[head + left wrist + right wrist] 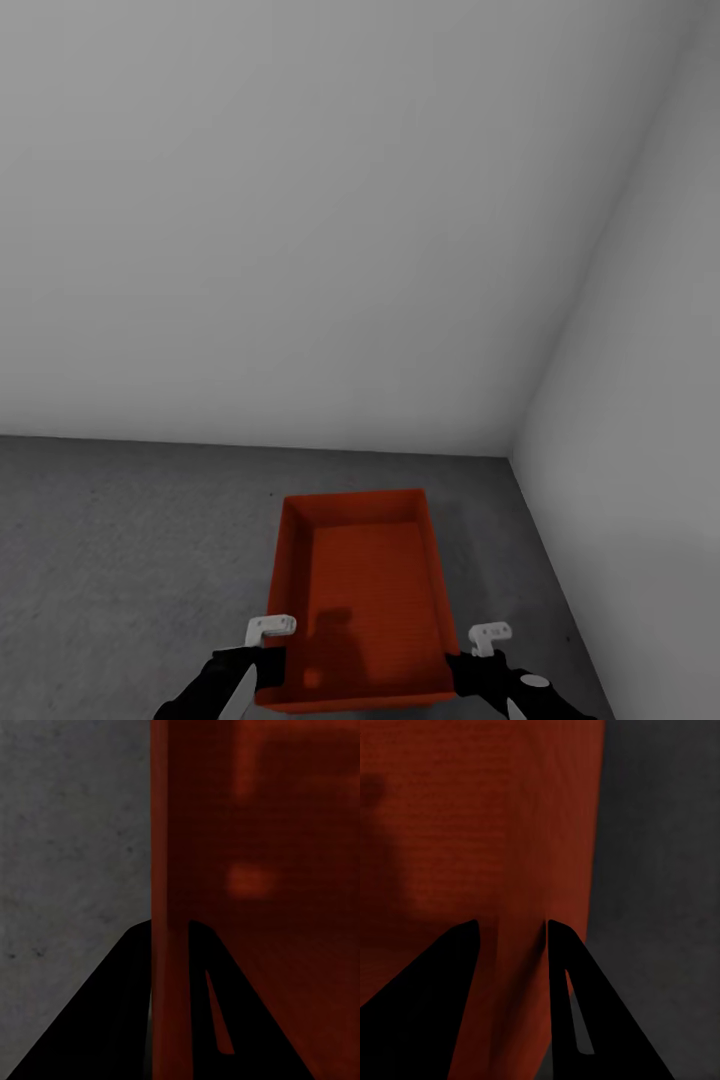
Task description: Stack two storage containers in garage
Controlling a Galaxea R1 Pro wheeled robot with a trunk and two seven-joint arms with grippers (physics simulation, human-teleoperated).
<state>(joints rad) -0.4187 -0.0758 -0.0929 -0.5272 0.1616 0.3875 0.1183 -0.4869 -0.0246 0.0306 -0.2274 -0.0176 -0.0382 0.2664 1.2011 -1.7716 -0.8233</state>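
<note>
I find no text, label, brand, number or sign to read anywhere in my views: the red-orange storage container [365, 590] has plain walls, the grey wall [300, 220] and concrete floor [120, 560] are unmarked, and the white brackets on my arms carry no lettering I can make out.

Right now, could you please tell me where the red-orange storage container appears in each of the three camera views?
Head view: the storage container sits low and centre, on the concrete floor near the wall corner.
Left wrist view: its wall covers the right part, the rim between the black jaws.
Right wrist view: its wall covers the left part, between the jaws.
Shared landmark: the grey floor beside it.
</note>
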